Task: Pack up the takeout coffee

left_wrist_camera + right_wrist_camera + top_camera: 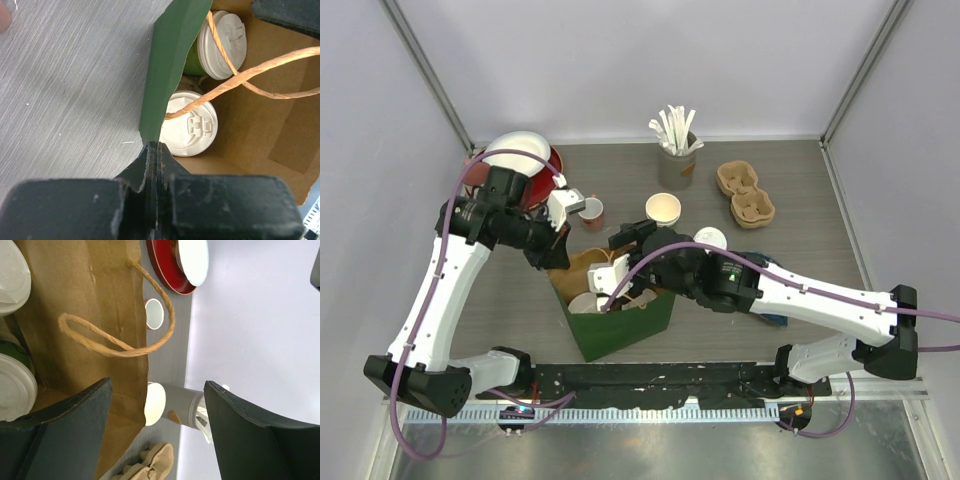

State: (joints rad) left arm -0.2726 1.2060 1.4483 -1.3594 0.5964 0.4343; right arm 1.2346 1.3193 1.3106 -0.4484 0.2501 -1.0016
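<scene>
1. The left gripper (152, 149) sat nearest the left wrist camera, its jaws closed on the rim of the green paper bag (170, 60).
2. Just past that rim, inside the bag, stood the nearer lidded cup (192, 125). The farther lidded cup (222, 45) stood beyond it against the same wall, with a strip of its green side showing.
3. A twine handle (260, 70) crossed the bag's mouth above both lids. The brown bag floor to the right of the cups lay bare.
4. The right gripper (157, 390) hung over the bag's mouth with its jaws wide apart and nothing between them. Its fingers (75, 430) framed the counter past the bag's edge.
5. Only the top view showed the whole layout. The bag (630, 325) stood near the counter's (800, 250) front edge, with bare surface to its left.
6. Beyond the bag, an open cup (663, 208) and a loose lid (710, 238) rested apart on the counter.
7. The right wrist view added the red-and-white cup (154, 314), the red plate (167, 275) and a cup carrier (150, 465), none of which the left wrist view showed in full.
</scene>
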